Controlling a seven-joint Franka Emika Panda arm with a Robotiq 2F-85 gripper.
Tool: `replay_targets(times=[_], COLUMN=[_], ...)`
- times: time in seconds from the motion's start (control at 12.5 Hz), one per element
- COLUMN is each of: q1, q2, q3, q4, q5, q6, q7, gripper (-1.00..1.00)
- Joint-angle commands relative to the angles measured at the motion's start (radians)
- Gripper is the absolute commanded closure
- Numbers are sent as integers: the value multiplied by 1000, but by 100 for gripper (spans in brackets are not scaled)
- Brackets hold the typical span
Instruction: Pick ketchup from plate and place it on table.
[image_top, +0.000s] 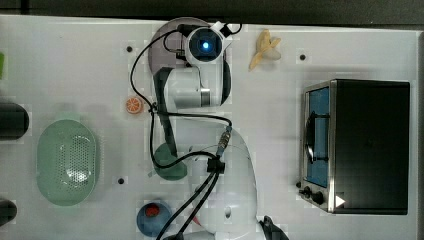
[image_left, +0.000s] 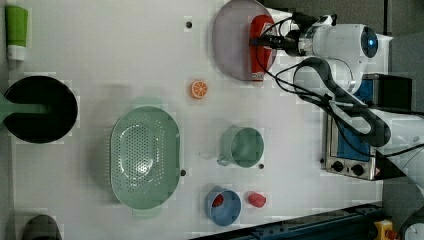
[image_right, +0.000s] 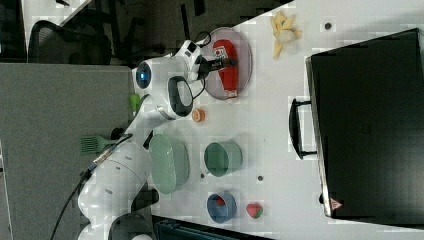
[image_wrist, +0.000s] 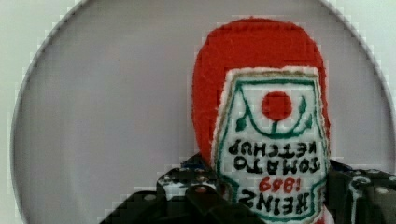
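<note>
Red plush ketchup (image_left: 260, 45) lies flat on the plate (image_left: 230, 45) in the left view, near the table (image_left: 125, 45)'s far edge, its white cap at the plate's rim; the gripper (image_left: 265, 42) sits across the bottle's middle. You'd do well to confirm a firm squeeze on the soft body before lifting, then rise straight up so the cap clears the rim.

In the right view, the ketchup (image_right: 226, 67) rests on the plate (image_right: 242, 55) with the gripper (image_right: 220, 63) crossing it, the fingers reaching over the label.

In the wrist view, the fingers (image_wrist: 196, 193) stand partly apart on either side of the ketchup (image_wrist: 261, 70), flanking the label's lower end and seemingly pressing its sides. The bottle appears not yet lifted.
</note>
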Motion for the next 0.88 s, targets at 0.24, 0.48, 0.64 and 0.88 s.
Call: replay_targets(times=[0.24,0.48,0.64,0.88], q1=[-17,-39,-61,-86], q2=[-163,-283,-363,-467], q3=[11,7,0,-20], q4=[104,101,86,17], q5=[26,103,105,105], q6=[-253,-456,-597,-718], q7=[60,60,60,60], gripper=[-24,-24,-24,-24])
